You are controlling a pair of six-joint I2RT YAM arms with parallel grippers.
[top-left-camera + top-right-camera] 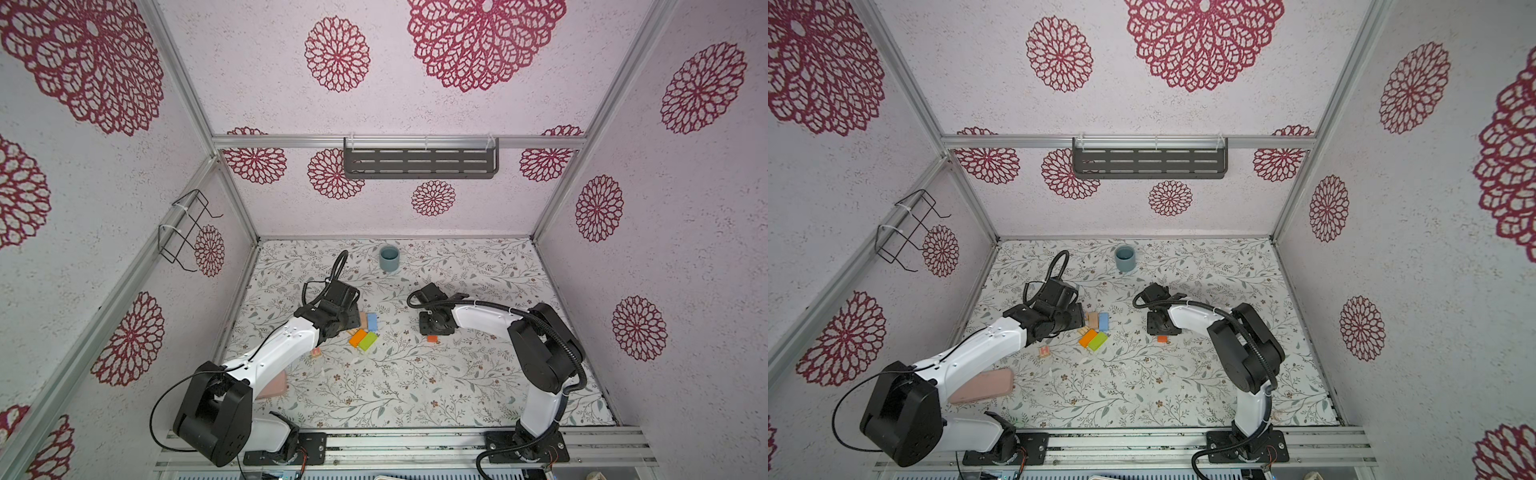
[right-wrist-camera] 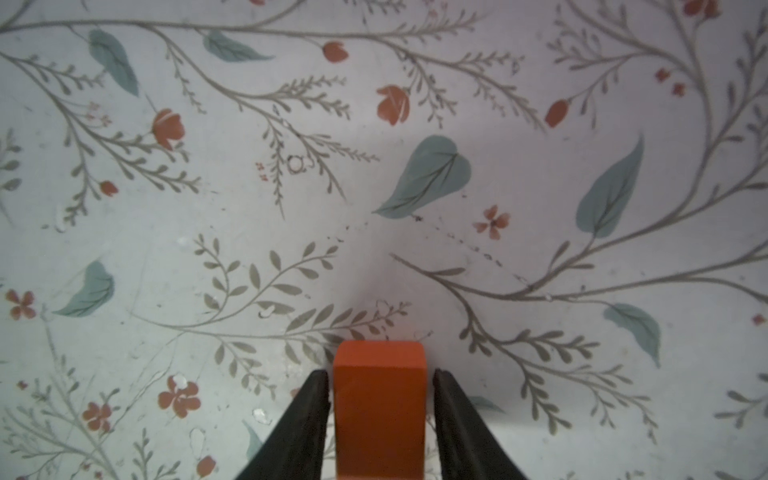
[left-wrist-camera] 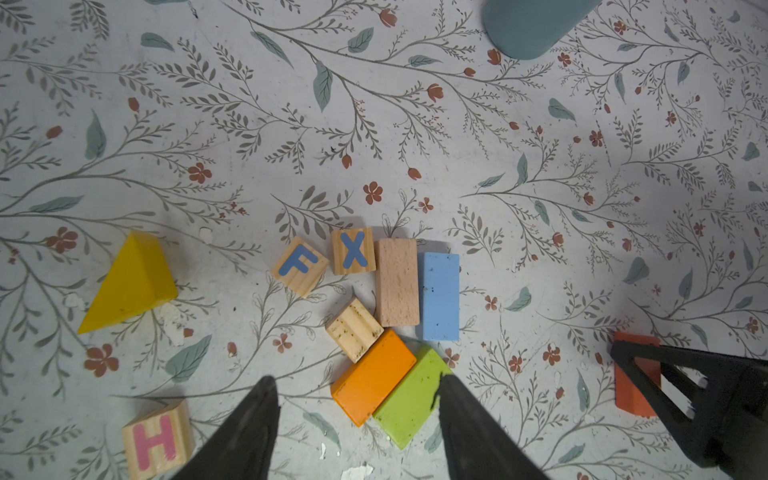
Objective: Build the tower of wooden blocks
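— Wood blocks (image 3: 353,328): where are they found?
— Scattered flat on the floral worktop (image 1: 415,386), left of centre. The orange block (image 3: 374,376) and green block (image 3: 411,399) are laid side by side, touching; the tan block (image 3: 397,282) and blue block (image 3: 440,297) farther back; the yellow wedge (image 3: 129,282) apart.
— Left gripper (image 3: 357,380)?
— Held over the orange-green pair; fingers (image 3: 245,432) spread, nothing pinched.
— Right gripper (image 2: 381,374)?
— The red-orange block (image 2: 380,407) is straddled, well apart from the cluster. Fingers (image 2: 299,424) are parted; narrow gaps are seen on both sides.

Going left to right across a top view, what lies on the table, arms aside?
Pink case, H cube, orange block, blue block, grey-blue cup, red-orange block. Green block and tan block overlap these.
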